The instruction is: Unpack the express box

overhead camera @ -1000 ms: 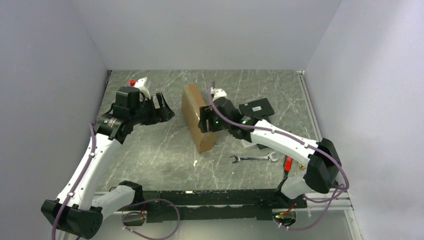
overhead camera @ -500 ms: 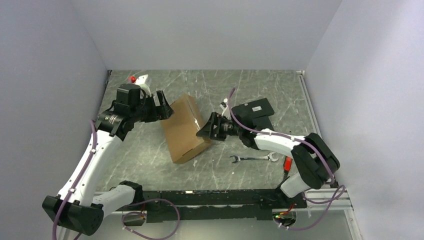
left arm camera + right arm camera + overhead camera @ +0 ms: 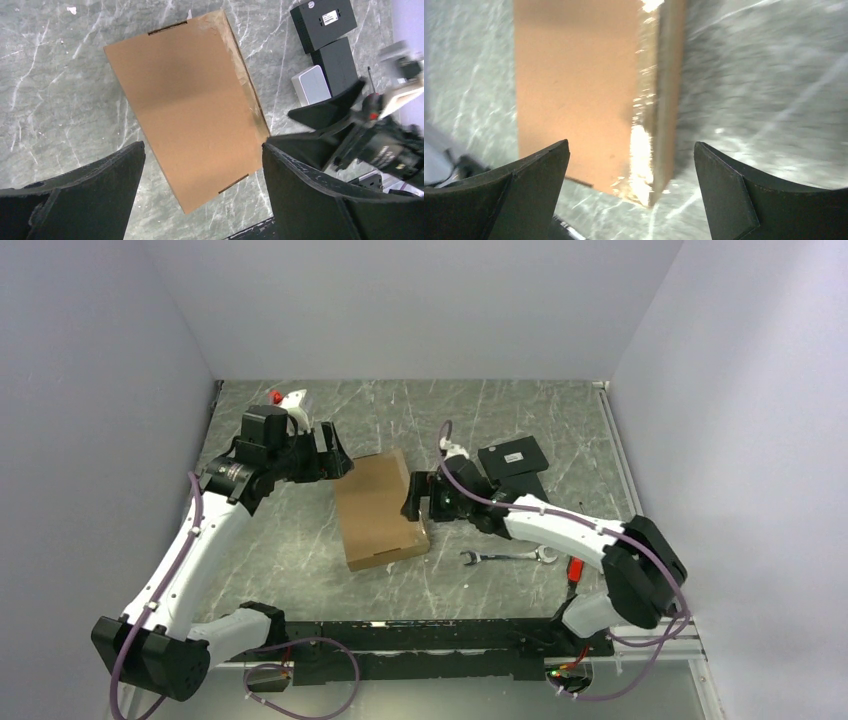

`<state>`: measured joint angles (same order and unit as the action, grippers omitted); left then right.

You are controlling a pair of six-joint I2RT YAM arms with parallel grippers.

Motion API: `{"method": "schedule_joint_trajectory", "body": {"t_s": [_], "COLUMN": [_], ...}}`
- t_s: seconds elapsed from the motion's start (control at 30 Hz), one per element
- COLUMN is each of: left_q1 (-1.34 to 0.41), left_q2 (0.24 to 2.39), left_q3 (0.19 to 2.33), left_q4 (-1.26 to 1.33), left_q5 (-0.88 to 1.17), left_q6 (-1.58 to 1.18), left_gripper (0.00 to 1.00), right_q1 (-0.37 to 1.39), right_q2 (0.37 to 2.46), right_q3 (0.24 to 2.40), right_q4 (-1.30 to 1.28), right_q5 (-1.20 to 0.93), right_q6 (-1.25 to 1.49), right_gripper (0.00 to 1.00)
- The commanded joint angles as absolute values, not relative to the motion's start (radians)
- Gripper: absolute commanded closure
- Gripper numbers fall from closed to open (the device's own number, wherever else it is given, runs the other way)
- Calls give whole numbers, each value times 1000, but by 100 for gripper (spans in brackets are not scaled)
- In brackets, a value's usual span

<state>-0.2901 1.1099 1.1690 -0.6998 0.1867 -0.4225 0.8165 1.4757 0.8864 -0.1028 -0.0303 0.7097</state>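
The express box (image 3: 378, 508) is a flat brown cardboard carton with clear tape along one edge, and it lies flat on the marble table with its lid shut. In the left wrist view the express box (image 3: 190, 110) fills the middle of the picture. My left gripper (image 3: 330, 452) hovers over the box's far left corner, open and holding nothing (image 3: 202, 150). At the box's right edge my right gripper (image 3: 415, 498) is open, apart from the cardboard. In its own view, the right gripper (image 3: 631, 145) straddles the taped edge of the express box (image 3: 579, 90).
Two flat black boxes (image 3: 512, 458) and a small white box (image 3: 311, 85) lie right of the carton. A wrench (image 3: 510, 557) and a red-handled tool (image 3: 576, 568) lie near the right arm. A white and red piece at the back left is part of my left arm.
The box stood on edge in my right gripper, tipped over to the left and now lies flat. My right gripper has opened and let it go. My left gripper moved slightly right.
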Motion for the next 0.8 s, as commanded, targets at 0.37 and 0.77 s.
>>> {"method": "schedule_joint_trajectory", "body": {"t_s": [0.37, 0.77], "left_q1": [-294, -296], "left_q2": [1142, 1186], "left_q3": [1163, 1098], "left_q4": [-631, -625], "left_q5": [185, 209], "left_q6": [-239, -204], "left_gripper": [7, 7], "right_q1": [375, -122], "right_q2": [1152, 860], "right_q3": [762, 630], "right_q4": [-379, -914], "right_q5": [296, 454], "right_q6": [650, 1111], "right_gripper": [1, 7]}}
